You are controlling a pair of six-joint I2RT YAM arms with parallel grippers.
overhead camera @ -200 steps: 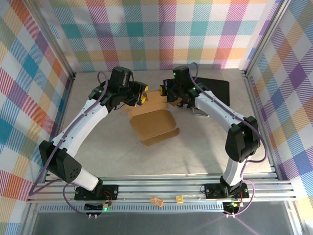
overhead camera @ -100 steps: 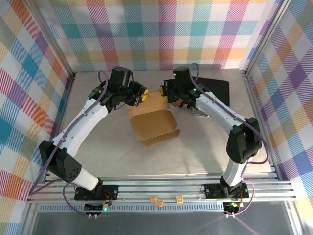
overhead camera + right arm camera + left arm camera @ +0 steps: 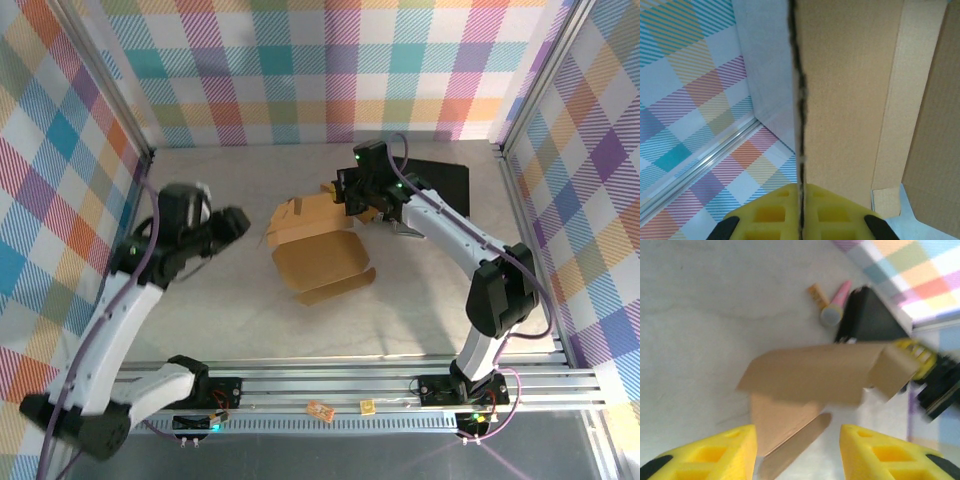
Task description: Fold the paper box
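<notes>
right pincer (image 3: 801, 212) apparently clamped, paper box (image 3: 315, 252) edge

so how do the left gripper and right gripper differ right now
The left gripper is open, holding nothing; the right gripper is shut on a flap of the paper box. The left gripper hangs apart from the box, to its left; the right gripper is at its far edge. Both have yellow fingers.

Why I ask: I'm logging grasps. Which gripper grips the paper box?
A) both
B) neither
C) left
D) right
D: the right gripper is shut on an edge of the paper box, while the left gripper stands open, apart from it.
</notes>
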